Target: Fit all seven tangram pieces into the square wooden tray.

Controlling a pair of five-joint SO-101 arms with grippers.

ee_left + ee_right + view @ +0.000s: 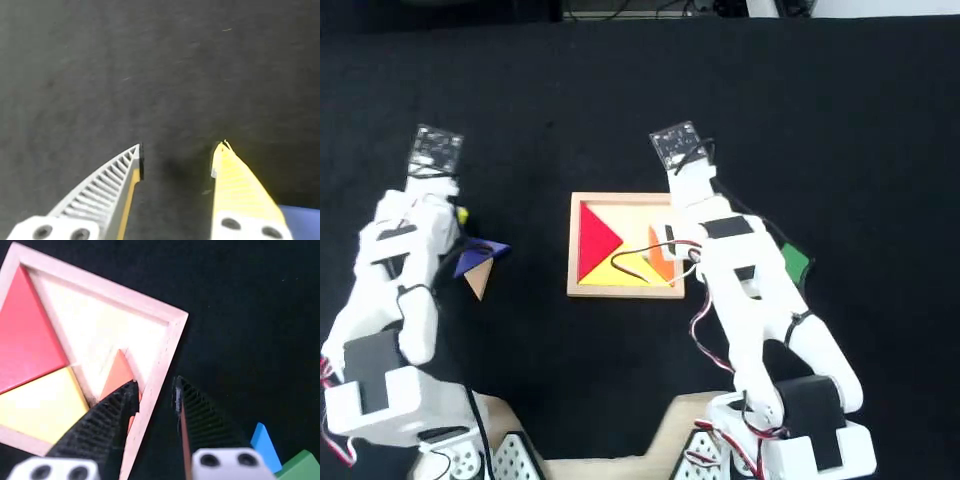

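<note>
The square wooden tray [578, 290] lies mid-table with a red triangle [595, 240], a yellow triangle [620, 268] and an orange triangle [662, 264] in it. My right gripper [154, 390] hangs open over the tray's [165, 347] right wall, one finger over the orange triangle [117, 374] and the other outside the rim. The red triangle [27, 340] fills the tray's left part and the yellow triangle its front part. My left gripper [180, 160] is open over bare cloth, with a blue piece [302, 217] beside its yellow finger. In the high view that gripper [455, 222] is just left of the blue piece [480, 252].
A tan triangle [478, 284] lies just below the blue piece at the left. A green piece [794, 263] sits right of the right arm; beside it, in the right wrist view, are a light blue piece [262, 444] and the green piece [300, 466]. Black cloth covers the table.
</note>
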